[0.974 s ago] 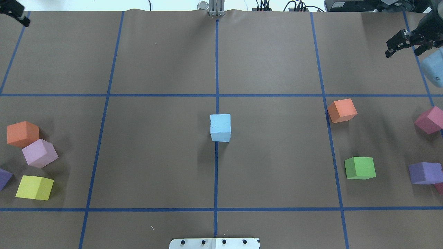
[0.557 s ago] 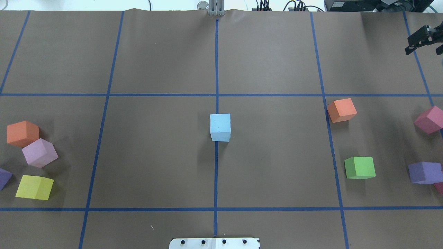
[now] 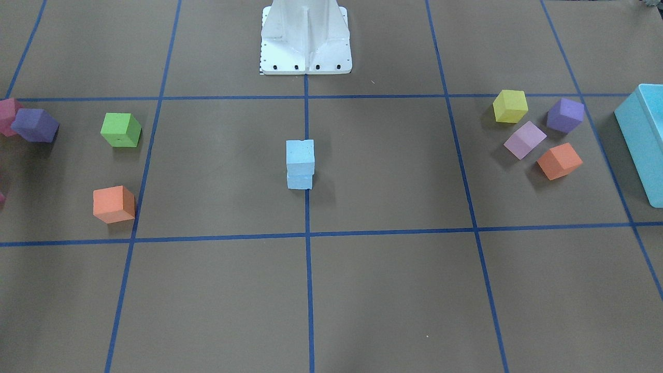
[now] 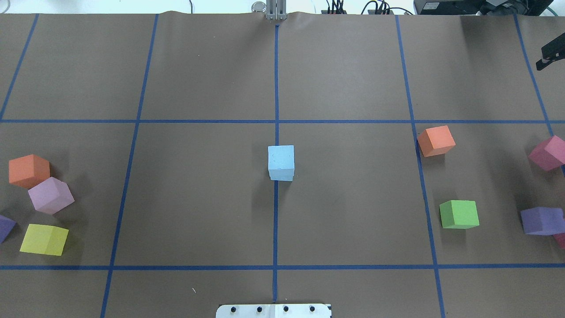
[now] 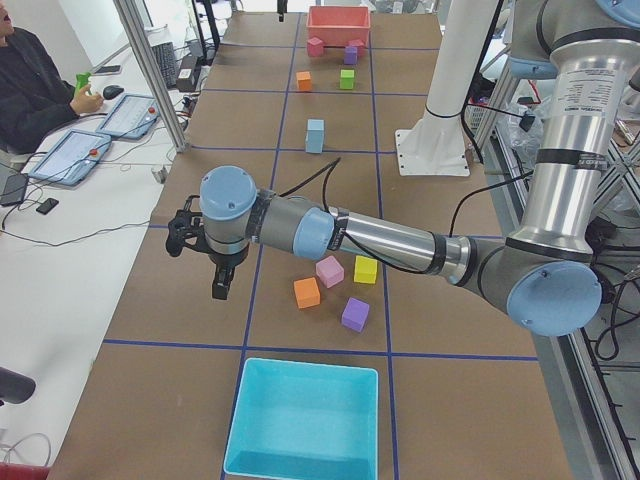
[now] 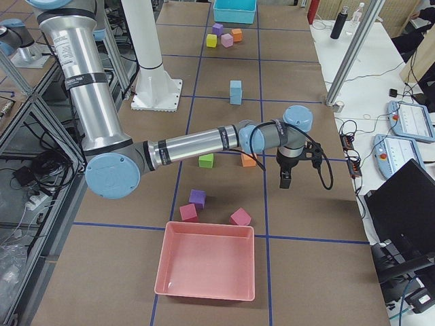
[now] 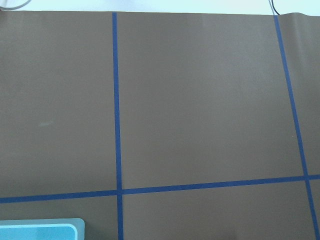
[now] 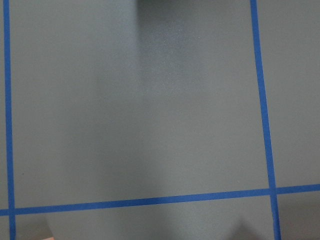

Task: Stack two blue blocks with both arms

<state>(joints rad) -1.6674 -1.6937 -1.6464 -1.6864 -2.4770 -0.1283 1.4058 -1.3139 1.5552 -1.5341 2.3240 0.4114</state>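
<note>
The two blue blocks stand stacked at the table's centre on the middle tape line: the upper block (image 4: 281,158) (image 3: 300,155) sits on the lower one (image 4: 281,177) (image 3: 300,182), slightly offset. The stack also shows in the side views (image 5: 315,135) (image 6: 236,92). Neither gripper is near it. My right gripper (image 6: 285,182) hangs over the far right of the table. Only one of its fingers (image 4: 551,55) shows at the overhead view's right edge, with no second finger against it, so it is open and empty. My left gripper (image 5: 220,292) hangs over the table's far left. It is open.
On the left lie orange (image 4: 29,170), lilac (image 4: 50,195), yellow (image 4: 44,239) and purple (image 4: 5,227) cubes, near a turquoise box (image 3: 642,140). On the right lie orange (image 4: 436,141), green (image 4: 459,214), purple (image 4: 542,220) and magenta (image 4: 548,153) cubes and a pink tray (image 6: 207,261).
My right gripper has moved right, almost out of the overhead view. My left gripper has left that view's top left corner. The blue stack has not moved.
</note>
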